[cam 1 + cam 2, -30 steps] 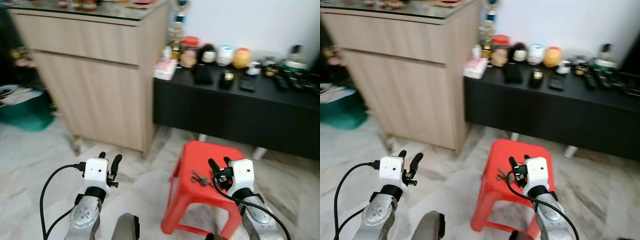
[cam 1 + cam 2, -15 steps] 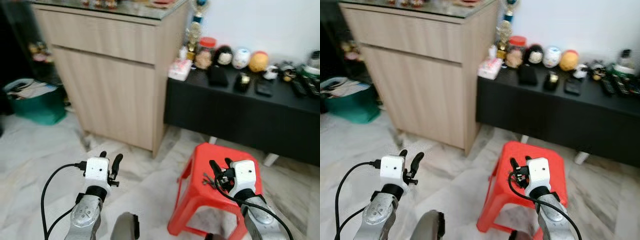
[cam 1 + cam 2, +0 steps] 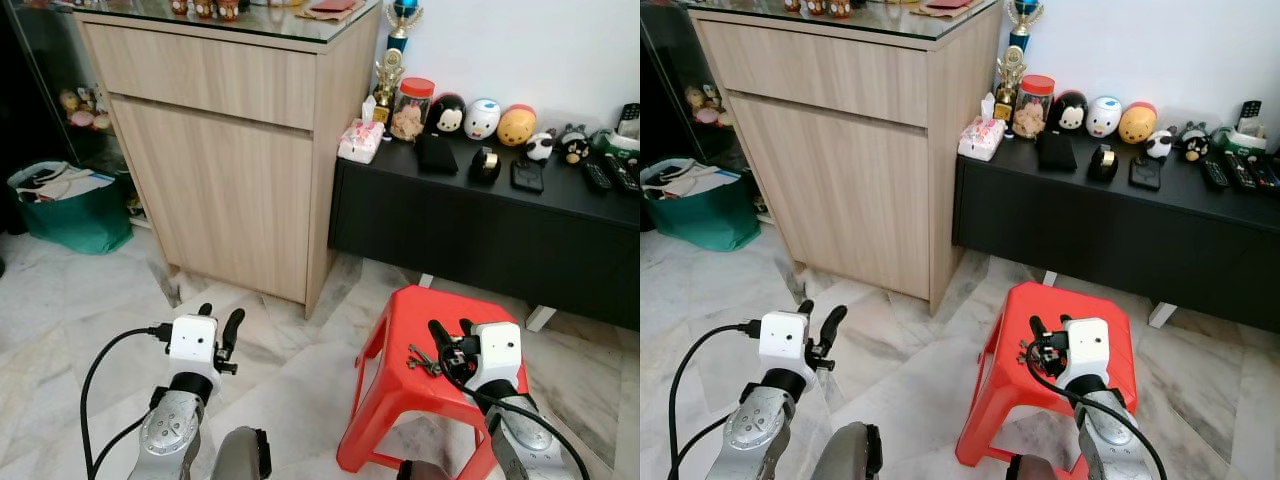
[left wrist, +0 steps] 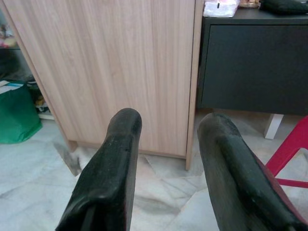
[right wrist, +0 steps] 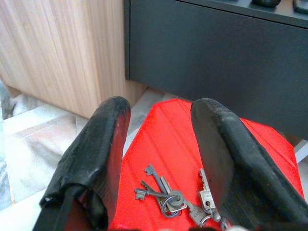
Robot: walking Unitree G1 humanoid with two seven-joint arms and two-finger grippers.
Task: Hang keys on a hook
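Keys [image 5: 175, 199] on a ring, lying flat on the red stool [image 3: 400, 325], near its middle, untouched. Right gripper [image 5: 161, 159] held just above the stool, fingers [image 5: 96, 159] parted wide, nothing between them, keys lying below the fingers. Left gripper [image 3: 219, 320] raised over the marble floor [image 3: 70, 330], well apart from the stool, fingers [image 4: 113, 168] likewise spread and empty, pointed toward the wooden cabinet [image 3: 225, 150]. Beside the cabinet, a low black bench [image 3: 480, 230] against the white wall, just behind the stool. On the bench: a pink tissue pack [image 3: 361, 141] at the cabinet end, a jar with a red lid [image 3: 410, 108], a small trophy [image 3: 389, 72], round toy figures [image 3: 482, 118], a black pouch [image 3: 435, 155], remotes [image 3: 610, 172] at the far end. Green bag [image 3: 68, 205] on the floor at the cabinet's other side. No hook to be made out.
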